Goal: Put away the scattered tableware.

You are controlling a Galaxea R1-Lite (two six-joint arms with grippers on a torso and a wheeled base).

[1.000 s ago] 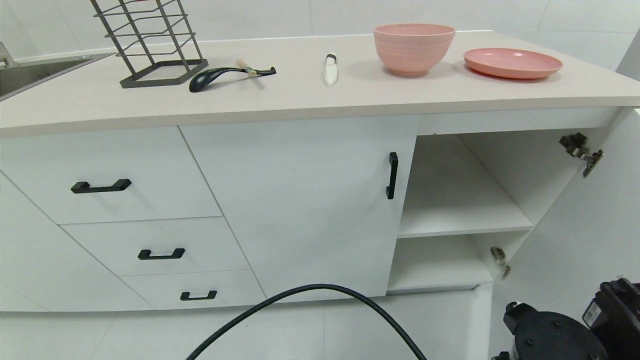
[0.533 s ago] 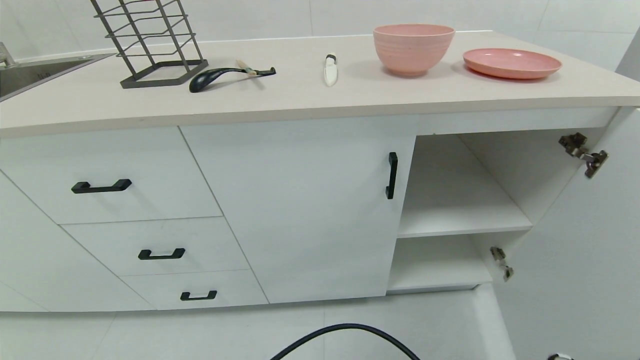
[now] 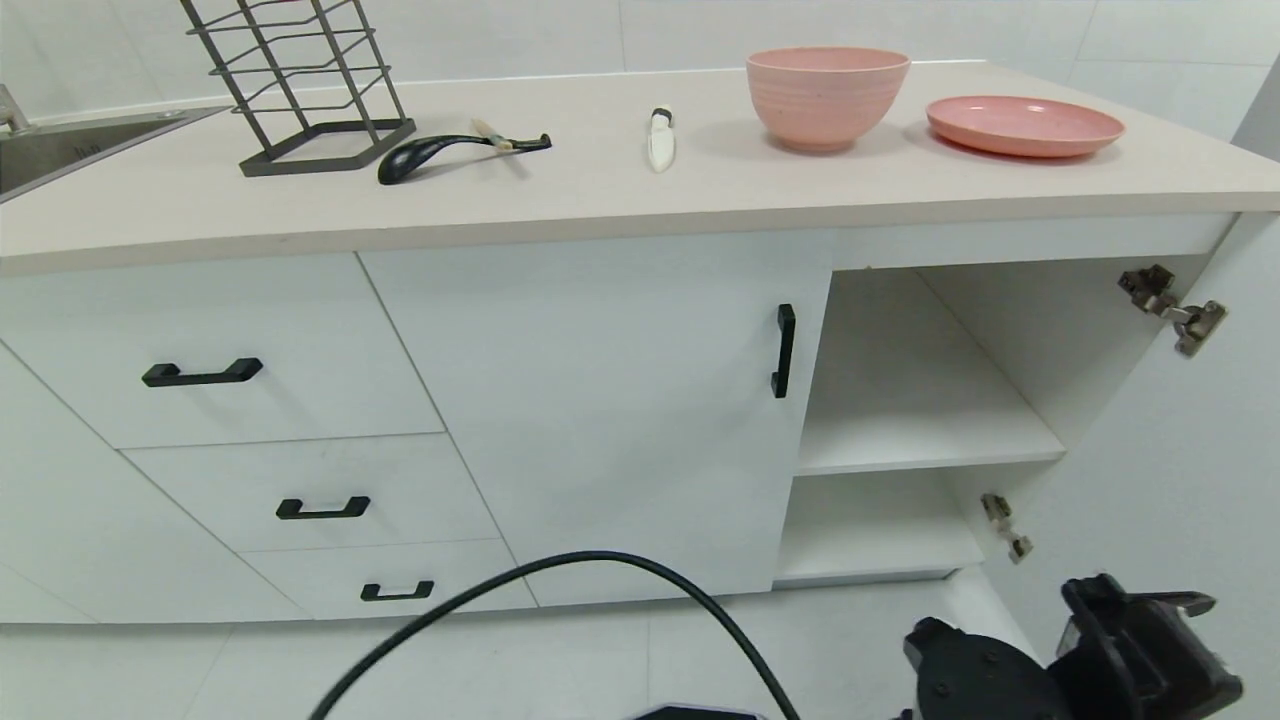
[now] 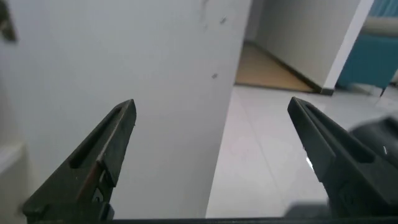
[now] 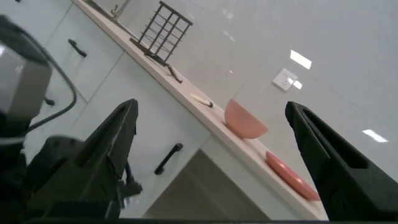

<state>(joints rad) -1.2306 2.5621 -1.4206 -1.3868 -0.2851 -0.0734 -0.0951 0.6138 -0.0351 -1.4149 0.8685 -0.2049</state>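
Note:
On the counter a pink bowl (image 3: 827, 95) (image 5: 245, 121) stands beside a pink plate (image 3: 1024, 125) (image 5: 291, 175). Left of them lie a white knife (image 3: 661, 142) (image 5: 200, 99), then a black spoon (image 3: 430, 155) with a wooden stick (image 3: 492, 133) across its handle. My right gripper (image 5: 211, 106) is open and holds nothing, low down and looking up at the counter. My left arm's dark wrist (image 3: 1100, 660) shows low by the open cabinet door (image 3: 1180, 480). My left gripper (image 4: 211, 106) is open and bare, facing a white panel (image 4: 124, 62) and the floor.
A black wire rack (image 3: 305, 85) (image 5: 163, 32) stands at the counter's left, with a sink (image 3: 70, 145) beyond it. The right cabinet is open, showing two bare shelves (image 3: 920, 430). Three drawers (image 3: 200, 372) and a shut door (image 3: 784, 350) fill the front. A black cable (image 3: 600, 562) loops low.
My left arm dropped out of the head view, then rose again at the lower right. The cable loop sank and came back up. The open cabinet door swung slightly wider.

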